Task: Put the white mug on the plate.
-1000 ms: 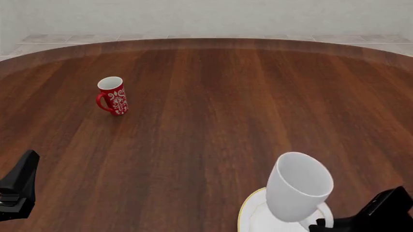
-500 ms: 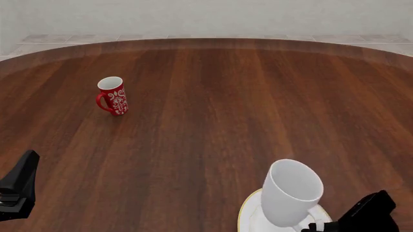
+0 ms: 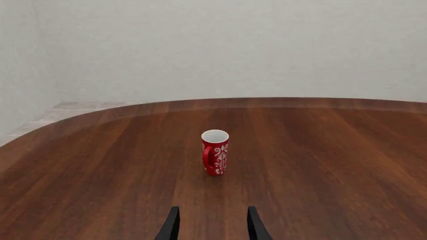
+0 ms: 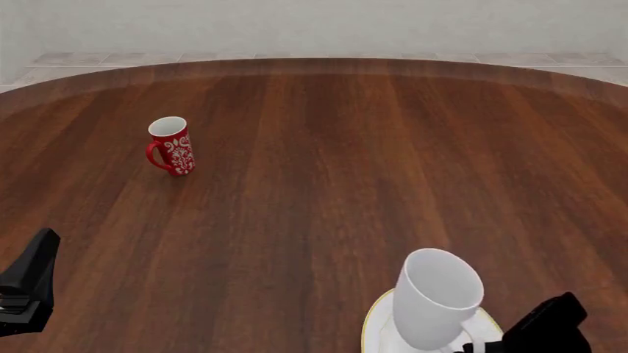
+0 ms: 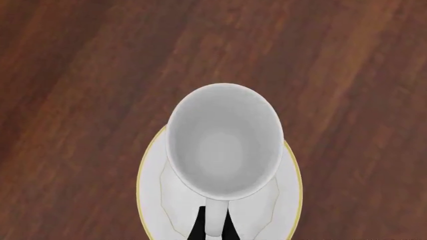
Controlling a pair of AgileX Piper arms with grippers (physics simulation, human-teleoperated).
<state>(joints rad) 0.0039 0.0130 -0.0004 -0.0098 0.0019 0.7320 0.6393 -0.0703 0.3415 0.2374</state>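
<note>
You are working over a round, dark reddish-brown wooden table (image 4: 324, 169), its grain running away from you toward a curved far edge — beyond it pale floor tiles (image 4: 88, 60) and a plain off-white wall (image 3: 227, 45) are showing. Your right gripper (image 5: 213, 227) is pinching the loop handle of the white mug (image 4: 437, 300) between closed fingers, and the mug is sitting upright over the centre of the plate (image 4: 381, 323) at the table's near right edge; whether its base is touching the plate, you cannot tell. Your left gripper (image 3: 212, 225) is hanging low at the near left with its fingers parted and nothing between them, pointing at the red mug (image 4: 170, 146), which is standing upright well apart on the far left.
</note>
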